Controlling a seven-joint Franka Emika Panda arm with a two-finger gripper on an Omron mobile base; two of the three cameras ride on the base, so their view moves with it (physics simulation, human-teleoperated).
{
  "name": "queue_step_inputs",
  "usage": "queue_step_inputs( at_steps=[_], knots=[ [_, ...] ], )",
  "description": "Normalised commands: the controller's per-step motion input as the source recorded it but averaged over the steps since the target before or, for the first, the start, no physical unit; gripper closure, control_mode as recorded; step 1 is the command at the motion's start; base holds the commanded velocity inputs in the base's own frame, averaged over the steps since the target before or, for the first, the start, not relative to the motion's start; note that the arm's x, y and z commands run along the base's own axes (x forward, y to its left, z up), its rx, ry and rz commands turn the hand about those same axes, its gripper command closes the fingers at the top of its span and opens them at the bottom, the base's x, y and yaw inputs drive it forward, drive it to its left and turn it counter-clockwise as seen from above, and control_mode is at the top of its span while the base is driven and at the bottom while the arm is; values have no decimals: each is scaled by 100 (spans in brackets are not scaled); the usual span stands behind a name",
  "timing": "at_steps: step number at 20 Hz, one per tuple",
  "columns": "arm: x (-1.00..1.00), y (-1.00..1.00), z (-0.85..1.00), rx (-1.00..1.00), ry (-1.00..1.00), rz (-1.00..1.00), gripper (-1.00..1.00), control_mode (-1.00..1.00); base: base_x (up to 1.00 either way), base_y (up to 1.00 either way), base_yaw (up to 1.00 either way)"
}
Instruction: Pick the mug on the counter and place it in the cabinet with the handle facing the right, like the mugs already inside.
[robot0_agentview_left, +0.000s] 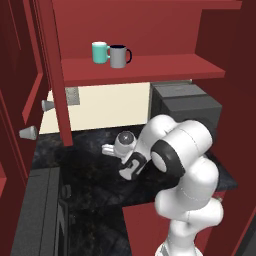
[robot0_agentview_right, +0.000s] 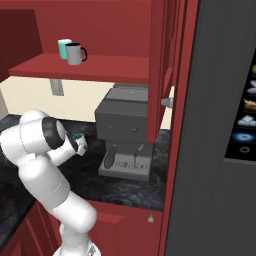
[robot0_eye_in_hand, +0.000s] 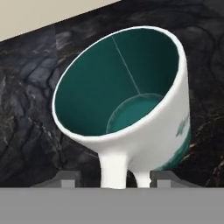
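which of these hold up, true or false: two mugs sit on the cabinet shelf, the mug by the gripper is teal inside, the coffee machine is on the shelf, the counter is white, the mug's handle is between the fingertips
1. Two mugs sit on the cabinet shelf: true, a teal mug and a grey mug stand side by side.
2. The mug by the gripper is teal inside: true.
3. The coffee machine is on the shelf: false, it stands on the counter below the shelf.
4. The counter is white: false, it is black marbled stone.
5. The handle lies between the fingertips: true in the hand view; whether they have closed on it cannot be told.
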Motion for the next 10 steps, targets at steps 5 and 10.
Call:
queue_step_inputs(
  at_steps=[5,10],
  knots=[
    [0,7,-4,-2,0,0,100,-100,0,0,0],
    [-7,1,1,-4,-6,0,100,-100,0,0,0]
  ],
)
